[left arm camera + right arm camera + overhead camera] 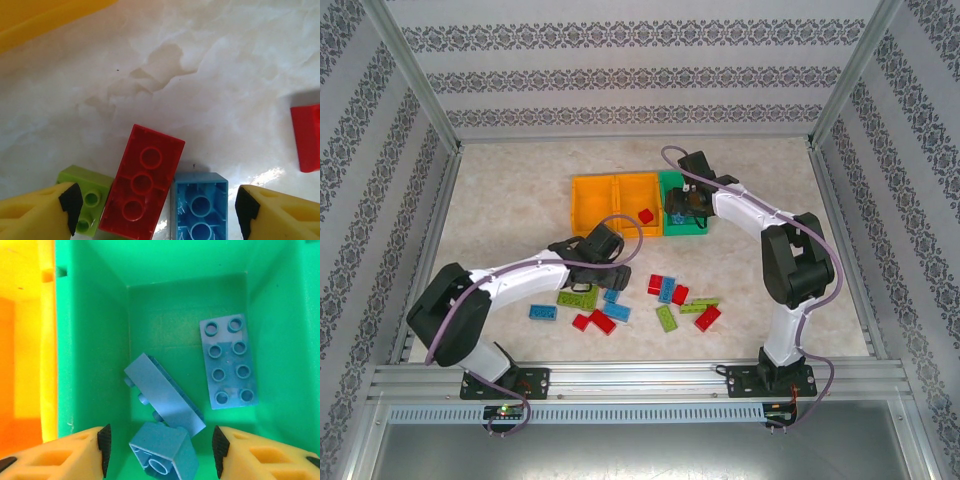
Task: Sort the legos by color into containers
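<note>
Table, pale and marbled, carries three joined open-top plastic bins, two orange and one green, and a scatter of red, blue and lime studded bricks. Right fingers hang spread over the green bin, gripping nothing; three blue bricks lie inside. Left fingers stand wide, empty, over an upturned red brick flanked by a lime brick and a blue brick. Sorting looks early; next, close on that red brick alone, for the orange bin.
</note>
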You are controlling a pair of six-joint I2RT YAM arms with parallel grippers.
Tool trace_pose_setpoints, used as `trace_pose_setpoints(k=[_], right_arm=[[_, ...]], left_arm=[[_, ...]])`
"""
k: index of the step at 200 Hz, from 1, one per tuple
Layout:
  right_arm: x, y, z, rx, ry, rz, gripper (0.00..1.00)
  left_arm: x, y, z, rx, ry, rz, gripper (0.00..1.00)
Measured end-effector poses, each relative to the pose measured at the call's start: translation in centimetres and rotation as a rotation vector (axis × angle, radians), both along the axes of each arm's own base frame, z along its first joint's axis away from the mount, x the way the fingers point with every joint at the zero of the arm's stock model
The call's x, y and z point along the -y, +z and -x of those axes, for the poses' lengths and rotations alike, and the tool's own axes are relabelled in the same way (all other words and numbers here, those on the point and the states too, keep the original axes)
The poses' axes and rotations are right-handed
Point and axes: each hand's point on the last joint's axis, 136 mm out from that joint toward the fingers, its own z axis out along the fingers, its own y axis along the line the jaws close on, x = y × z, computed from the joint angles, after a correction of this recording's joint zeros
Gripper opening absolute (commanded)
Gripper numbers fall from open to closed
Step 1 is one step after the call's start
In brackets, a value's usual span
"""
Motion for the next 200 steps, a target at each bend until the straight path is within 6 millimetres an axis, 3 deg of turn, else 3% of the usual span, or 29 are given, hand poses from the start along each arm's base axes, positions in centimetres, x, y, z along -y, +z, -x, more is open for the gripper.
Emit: trace_pose_setpoints(k=[52,118,200], right_arm=[[0.2,1.0,1.3,0.028,0.010,-0.028,0.66],[0.9,3.3,3.5,0.080,0.014,-0.054,0.67],[1.8,3.8,5.5,0.097,0.029,-0.048,0.68]], left_arm=[[1.0,0.5,-1.1,0.011,-0.031,-0.013,0.70],[0.9,-1.8,-1.6,-0.027,-0.067,-0.095,0.67],[0.9,-3.1,-2.2,-0.043,-0.081,-0.135,0.48]])
